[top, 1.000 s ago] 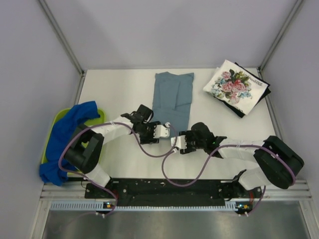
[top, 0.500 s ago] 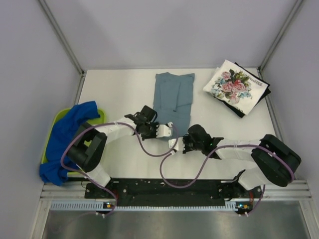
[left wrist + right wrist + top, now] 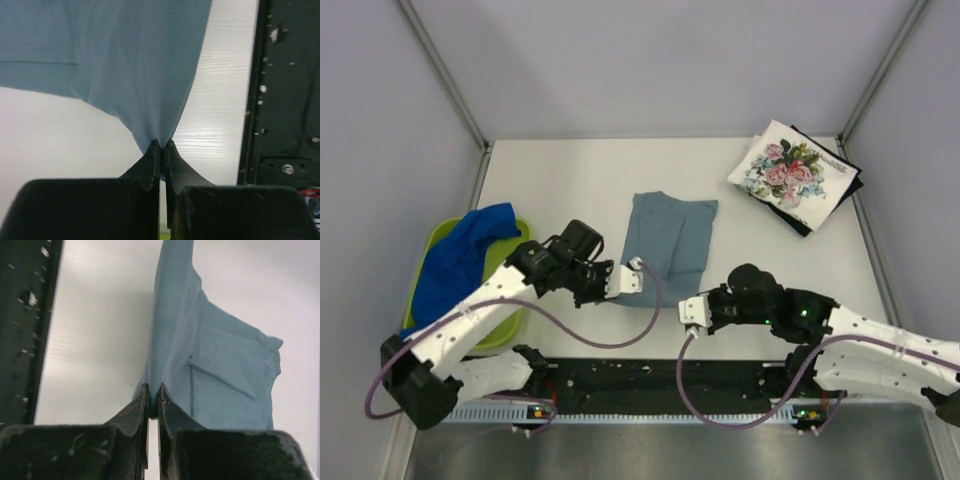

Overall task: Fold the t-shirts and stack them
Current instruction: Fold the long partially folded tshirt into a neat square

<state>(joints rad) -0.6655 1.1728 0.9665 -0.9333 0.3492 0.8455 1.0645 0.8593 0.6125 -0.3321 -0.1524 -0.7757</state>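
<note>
A grey-blue t-shirt [image 3: 672, 232] lies partly folded mid-table, its near end lifted. My left gripper [image 3: 636, 268] is shut on its near left corner, and cloth [image 3: 125, 65] fans out from the closed tips [image 3: 161, 144]. My right gripper [image 3: 688, 305] is shut on the near right corner. There the cloth [image 3: 220, 370] rises from the pinched tips [image 3: 154, 389]. A royal blue t-shirt [image 3: 460, 262] hangs over a lime-green tray [image 3: 508, 328] at the left. A floral white t-shirt [image 3: 788, 168] lies folded on a black one [image 3: 817, 216] at the back right.
The black mounting rail [image 3: 650, 378] runs along the table's near edge, close behind both grippers; it also shows in the left wrist view [image 3: 285, 100] and the right wrist view [image 3: 25, 315]. Grey walls enclose the table on three sides.
Both grippers went from open to shut on the grey-blue shirt's near corners. Both arms drew back toward the near edge, dragging the shirt with them.
</note>
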